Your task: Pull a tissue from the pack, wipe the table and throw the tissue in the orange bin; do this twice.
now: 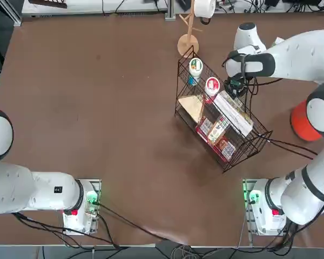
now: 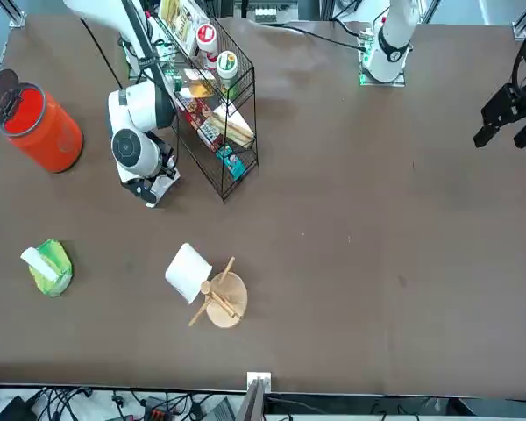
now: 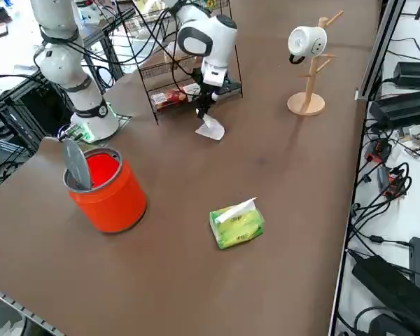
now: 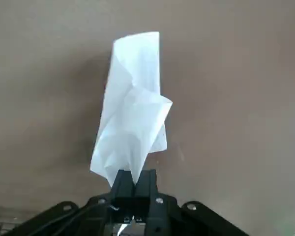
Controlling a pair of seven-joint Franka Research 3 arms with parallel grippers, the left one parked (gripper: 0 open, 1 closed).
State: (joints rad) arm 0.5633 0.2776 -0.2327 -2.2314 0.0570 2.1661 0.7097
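My right gripper [image 4: 133, 181] is shut on the upper end of a white tissue [image 4: 132, 113], which hangs over the dark-brown table [image 4: 236, 98]. In the right side view the gripper [image 3: 204, 112] points down right beside the wire rack, and the tissue [image 3: 211, 130] hangs beneath it. The green pack [image 3: 236, 225] lies well apart from it, nearer the table's edge, with white tissue sticking out of its slot; it also shows in the front view [image 2: 49, 267]. The orange bin [image 3: 109, 187] stands open on the table near the arm's base [image 2: 39, 128].
A black wire rack [image 1: 218, 118] full of goods stands right against the gripper's side. A wooden mug tree [image 3: 307, 73] with a white mug stands farther along the table. The bin's grey lid [image 3: 77, 164] is tipped up. Cables run off the table's edge.
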